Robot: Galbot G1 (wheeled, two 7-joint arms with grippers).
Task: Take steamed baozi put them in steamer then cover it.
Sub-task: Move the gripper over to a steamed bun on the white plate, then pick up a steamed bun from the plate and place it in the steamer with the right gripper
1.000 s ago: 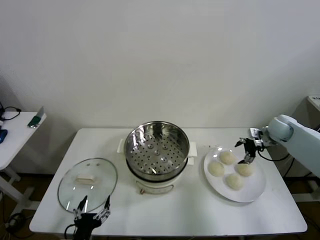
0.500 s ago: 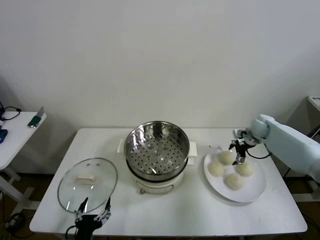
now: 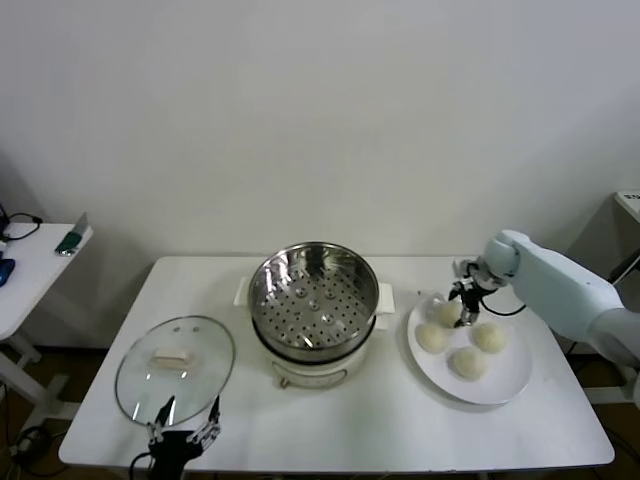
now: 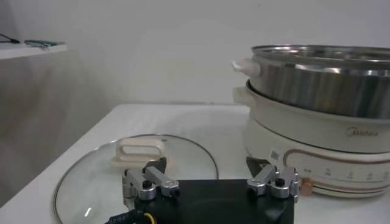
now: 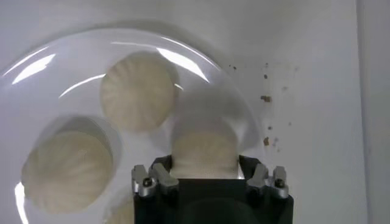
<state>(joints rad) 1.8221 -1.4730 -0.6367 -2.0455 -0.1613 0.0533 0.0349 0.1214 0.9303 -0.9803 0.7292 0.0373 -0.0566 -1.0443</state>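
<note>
Four cream-white baozi lie on a white plate (image 3: 503, 383) at the right: one at the far left (image 3: 445, 314), one at the near left (image 3: 432, 338), one at the right (image 3: 489, 337), one in front (image 3: 468, 362). My right gripper (image 3: 464, 306) is open, low over the far-left baozi (image 5: 204, 146), with one finger on each side of it. The other baozi (image 5: 137, 91) (image 5: 67, 170) lie beside it. The steamer (image 3: 313, 300) stands open in the middle, its perforated tray bare. The glass cover (image 3: 175, 368) lies flat at the left. My left gripper (image 3: 185, 425) waits open at the front edge, near the cover (image 4: 122, 176).
The table's front edge is close behind my left gripper (image 4: 210, 173). The steamer's white base (image 4: 323, 146) stands just right of the cover. A side table (image 3: 30, 270) with small items stands at the far left. Crumbs (image 5: 266, 97) dot the table by the plate (image 5: 201, 73).
My right gripper has moved left across the plate, from beside the right baozi to over the far-left baozi. The left arm has not moved.
</note>
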